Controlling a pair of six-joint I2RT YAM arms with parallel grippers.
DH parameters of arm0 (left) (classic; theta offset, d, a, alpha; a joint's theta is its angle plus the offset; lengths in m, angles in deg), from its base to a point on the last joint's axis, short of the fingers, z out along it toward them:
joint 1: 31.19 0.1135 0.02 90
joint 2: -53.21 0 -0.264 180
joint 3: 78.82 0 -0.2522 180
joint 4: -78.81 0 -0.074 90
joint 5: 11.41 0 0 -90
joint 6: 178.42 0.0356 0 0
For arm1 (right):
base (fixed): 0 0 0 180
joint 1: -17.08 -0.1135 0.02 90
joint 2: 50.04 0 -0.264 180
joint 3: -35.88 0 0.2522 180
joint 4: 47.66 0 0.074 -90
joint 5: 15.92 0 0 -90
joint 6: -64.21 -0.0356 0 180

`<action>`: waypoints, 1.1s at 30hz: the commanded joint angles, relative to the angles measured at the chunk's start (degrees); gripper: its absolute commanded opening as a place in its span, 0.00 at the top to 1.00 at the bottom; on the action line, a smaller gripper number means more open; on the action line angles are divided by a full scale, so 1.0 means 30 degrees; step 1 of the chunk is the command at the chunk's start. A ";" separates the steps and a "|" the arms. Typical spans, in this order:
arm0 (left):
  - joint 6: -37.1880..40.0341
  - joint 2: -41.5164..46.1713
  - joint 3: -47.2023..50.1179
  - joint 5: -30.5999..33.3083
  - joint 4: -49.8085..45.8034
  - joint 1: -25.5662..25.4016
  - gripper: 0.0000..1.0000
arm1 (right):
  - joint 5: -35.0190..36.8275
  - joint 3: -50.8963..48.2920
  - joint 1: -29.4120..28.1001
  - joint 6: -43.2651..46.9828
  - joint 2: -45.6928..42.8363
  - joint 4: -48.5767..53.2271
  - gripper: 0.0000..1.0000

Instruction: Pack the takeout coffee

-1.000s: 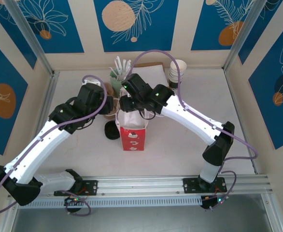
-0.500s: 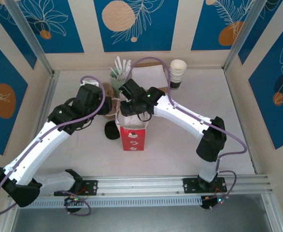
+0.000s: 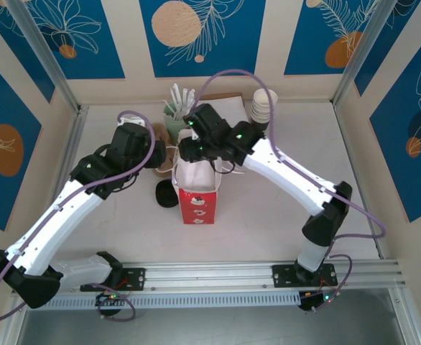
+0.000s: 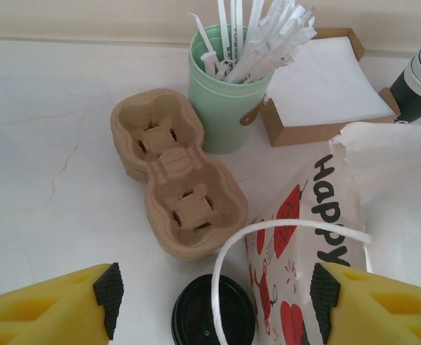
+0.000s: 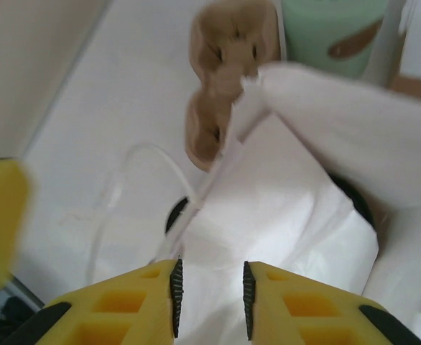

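Two end effectors at the red paper bag (image 3: 196,205)
Beside it, the left end effector (image 4: 214,298) is spread wide, released; the right end effector (image 5: 209,287) over its mouth is narrowly parted, empty

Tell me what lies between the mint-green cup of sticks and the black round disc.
The brown cardboard cup carrier lies between the mint-green cup and the black round disc; the left wrist view shows this.
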 commanded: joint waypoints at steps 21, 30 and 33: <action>0.4116 0.4829 0.8455 0.4985 0.8891 0.2822 0.00 | -0.1872 -1.3862 1.0836 0.2000 -1.3594 -0.7422 0.31; 0.6035 0.5738 1.6654 0.5309 1.8480 0.5337 0.00 | -0.2073 -2.3176 1.5381 0.3521 -1.4683 -1.4603 0.01; 0.6589 0.4523 1.8196 0.3981 2.1400 0.6492 0.00 | -0.0392 -2.4853 1.5629 0.4700 -1.3459 -1.6812 0.01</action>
